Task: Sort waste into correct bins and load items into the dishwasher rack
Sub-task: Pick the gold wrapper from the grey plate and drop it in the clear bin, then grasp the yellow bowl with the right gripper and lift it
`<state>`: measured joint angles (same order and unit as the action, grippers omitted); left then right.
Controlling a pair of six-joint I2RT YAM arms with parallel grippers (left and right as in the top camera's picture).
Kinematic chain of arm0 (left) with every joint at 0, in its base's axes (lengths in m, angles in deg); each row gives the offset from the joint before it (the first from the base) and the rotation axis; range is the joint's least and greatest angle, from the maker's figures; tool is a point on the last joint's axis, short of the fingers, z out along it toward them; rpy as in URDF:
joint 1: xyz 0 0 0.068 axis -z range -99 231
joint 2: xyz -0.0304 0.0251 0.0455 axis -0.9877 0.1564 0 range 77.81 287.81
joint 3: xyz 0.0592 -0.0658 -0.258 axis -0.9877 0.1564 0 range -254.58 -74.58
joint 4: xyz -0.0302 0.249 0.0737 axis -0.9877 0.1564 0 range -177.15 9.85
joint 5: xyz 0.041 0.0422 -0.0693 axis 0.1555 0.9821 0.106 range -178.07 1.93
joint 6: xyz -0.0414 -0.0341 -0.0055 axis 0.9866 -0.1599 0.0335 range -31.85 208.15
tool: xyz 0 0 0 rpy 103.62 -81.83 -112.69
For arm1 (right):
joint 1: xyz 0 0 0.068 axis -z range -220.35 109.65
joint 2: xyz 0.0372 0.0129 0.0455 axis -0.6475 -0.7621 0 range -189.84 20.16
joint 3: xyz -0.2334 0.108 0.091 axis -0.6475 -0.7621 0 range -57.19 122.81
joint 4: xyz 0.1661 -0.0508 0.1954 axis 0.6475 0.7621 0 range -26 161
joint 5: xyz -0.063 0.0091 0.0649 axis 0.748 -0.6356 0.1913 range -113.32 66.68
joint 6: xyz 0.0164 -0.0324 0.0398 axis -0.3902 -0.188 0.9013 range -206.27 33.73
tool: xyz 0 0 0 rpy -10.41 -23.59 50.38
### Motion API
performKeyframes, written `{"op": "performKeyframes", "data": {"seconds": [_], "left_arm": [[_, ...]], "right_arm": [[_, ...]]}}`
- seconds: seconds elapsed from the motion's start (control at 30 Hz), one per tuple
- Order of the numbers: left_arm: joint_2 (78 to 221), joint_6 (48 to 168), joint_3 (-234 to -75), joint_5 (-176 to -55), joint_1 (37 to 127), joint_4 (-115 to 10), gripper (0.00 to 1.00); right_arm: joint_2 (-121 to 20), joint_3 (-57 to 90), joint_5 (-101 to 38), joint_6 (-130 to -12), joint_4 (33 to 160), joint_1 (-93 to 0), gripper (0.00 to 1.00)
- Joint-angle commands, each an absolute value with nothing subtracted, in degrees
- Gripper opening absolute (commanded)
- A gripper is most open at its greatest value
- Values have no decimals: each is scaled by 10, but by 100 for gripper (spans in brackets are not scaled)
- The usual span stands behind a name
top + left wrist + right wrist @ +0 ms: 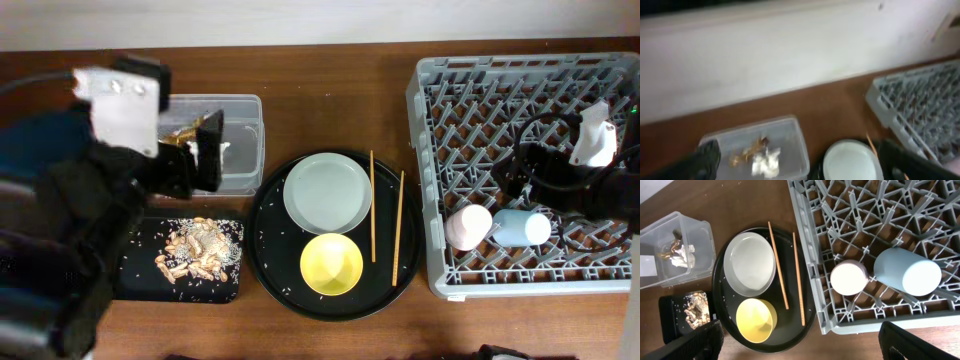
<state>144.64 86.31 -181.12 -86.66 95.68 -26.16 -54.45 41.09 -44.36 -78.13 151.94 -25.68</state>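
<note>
Currently, the left gripper (797, 150) is hanging over the tub (243, 108), its jaws standing wide apart and gripping nothing; its dark fingers (707, 161) are showing at the bottom corners of the wrist view.

- The tub is sitting at the table's (330, 95) far left, and it is holding the wrapper (746, 152) and the tissue (766, 162), which are lying just beside each other.
- The black tray (135, 285) is lying directly in front of the tub and is carrying the scraps (198, 250), with rice grains lying scattered around them.

The right gripper (800, 330) is hovering over the rack (425, 170), likewise spread wide and carrying nothing.

- The rack is occupying the table's right side.
- The pink cup (468, 226) and the blue cup (522, 227) are resting just beside each other in the rack's near rows, with the pink one nearer the rack's left wall.
- The blue cup is lying tilted on the pegs.

The round tray (268, 262) is sitting between the two bins and the rack.

- The plate (327, 192) is lying on the tray's far half.
- The bowl (331, 264) is standing upright just in front of the plate, showing nothing inside.
- The chopsticks (372, 205) are lying on the tray to the right of the plate and bowl, roughly parallel and slightly apart, pointing away from the near edge.
- Stray rice grains are dotting the tray's left part.
</note>
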Motion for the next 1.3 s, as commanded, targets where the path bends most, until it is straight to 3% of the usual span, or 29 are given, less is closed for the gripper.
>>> {"op": "performKeyframes", "data": {"seconds": [0.0, 0.2, 0.6, 0.83, 1.27], "left_arm": [[1346, 818, -1619, -892, 959, -348, 100], [1098, 809, -1245, -890, 959, -564, 99], [860, 809, -891, -894, 959, -772, 100], [781, 810, -751, -892, 959, -880, 100], [784, 810, -751, -892, 959, -825, 99]], "right_arm": [[-545, 411, -441, -785, 1519, -262, 98], [-545, 411, -441, -785, 1519, -262, 98], [-545, 411, -441, -785, 1519, -262, 98], [-545, 411, -441, -785, 1519, -262, 98], [-545, 411, -441, -785, 1519, -262, 98]]}}
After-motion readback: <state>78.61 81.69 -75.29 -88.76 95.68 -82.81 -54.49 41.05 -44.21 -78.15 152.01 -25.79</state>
